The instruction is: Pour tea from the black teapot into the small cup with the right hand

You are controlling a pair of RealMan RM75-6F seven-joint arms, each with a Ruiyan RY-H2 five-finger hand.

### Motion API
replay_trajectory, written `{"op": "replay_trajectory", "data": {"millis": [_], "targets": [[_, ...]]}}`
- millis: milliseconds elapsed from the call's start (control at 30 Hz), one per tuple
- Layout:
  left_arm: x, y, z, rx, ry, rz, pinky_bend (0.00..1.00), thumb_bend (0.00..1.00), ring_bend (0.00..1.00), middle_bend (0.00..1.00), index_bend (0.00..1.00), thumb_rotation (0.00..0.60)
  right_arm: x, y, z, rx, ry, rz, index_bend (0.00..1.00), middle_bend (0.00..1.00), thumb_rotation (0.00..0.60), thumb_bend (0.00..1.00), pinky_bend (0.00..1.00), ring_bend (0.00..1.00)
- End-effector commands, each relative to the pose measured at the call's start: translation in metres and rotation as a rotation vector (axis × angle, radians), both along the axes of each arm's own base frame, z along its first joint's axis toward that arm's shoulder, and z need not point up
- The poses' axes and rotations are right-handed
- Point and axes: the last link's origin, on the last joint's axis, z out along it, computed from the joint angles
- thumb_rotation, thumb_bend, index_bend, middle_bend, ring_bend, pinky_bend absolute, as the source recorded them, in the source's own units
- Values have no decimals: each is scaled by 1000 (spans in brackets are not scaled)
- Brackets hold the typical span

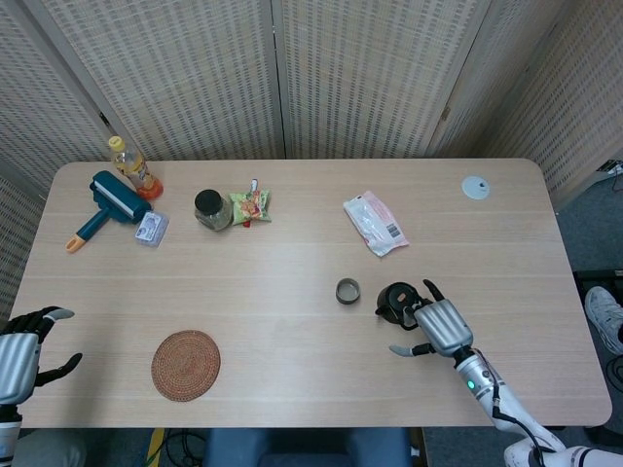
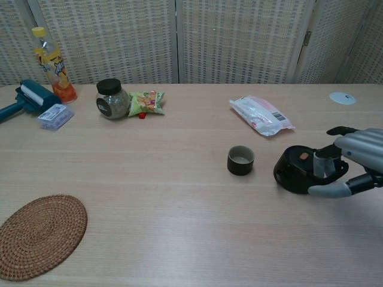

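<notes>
The black teapot (image 1: 394,300) (image 2: 296,169) stands on the table, right of centre. The small dark cup (image 1: 348,290) (image 2: 240,160) sits upright just to its left, a short gap between them. My right hand (image 1: 443,326) (image 2: 353,161) is at the teapot's right side, low over the table. Its fingers curve against the pot's handle side and its thumb reaches along the front of the base, without closing around the pot. My left hand (image 1: 21,352) hovers off the table's front left corner with fingers spread, holding nothing.
A woven coaster (image 1: 185,365) lies front left. At the back left are a bottle (image 1: 133,167), a lint roller (image 1: 107,202), a dark-lidded jar (image 1: 211,209) and a green snack packet (image 1: 250,205). A pink-white packet (image 1: 375,224) lies behind the cup. A white disc (image 1: 475,188) is far right.
</notes>
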Motion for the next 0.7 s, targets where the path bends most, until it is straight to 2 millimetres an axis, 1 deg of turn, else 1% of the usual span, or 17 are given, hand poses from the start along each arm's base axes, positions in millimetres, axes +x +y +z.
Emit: {"op": "replay_trajectory", "data": {"millis": [33,267,367,633,700], "targets": [[0,0,0,0,-1,-2,258,182,289,287,317,600,-1,0,-1,2,7,-1,476,517,109,0,0,409],[-1,0,0,2,-1,-1,258,183,289,287,317,600,-3,2,-4,6,22,-1,489,527,110,0,0,409],[-1,-1,0,2,-1,0,258,183,289,287,332,600,-4,3,-5,7,31,-1,493,531,110,0,0,412],[-1,-1,0,5,-3,-2,258,183,289,287,336,600,-7,6,-10,14,51,-3,529,560,110,0,0,440],[-2,-1,0,7,-3,-2,258,183,289,287,337,600,-7,6,-11,12,52,-5,547,578,111,0,0,465]]}}
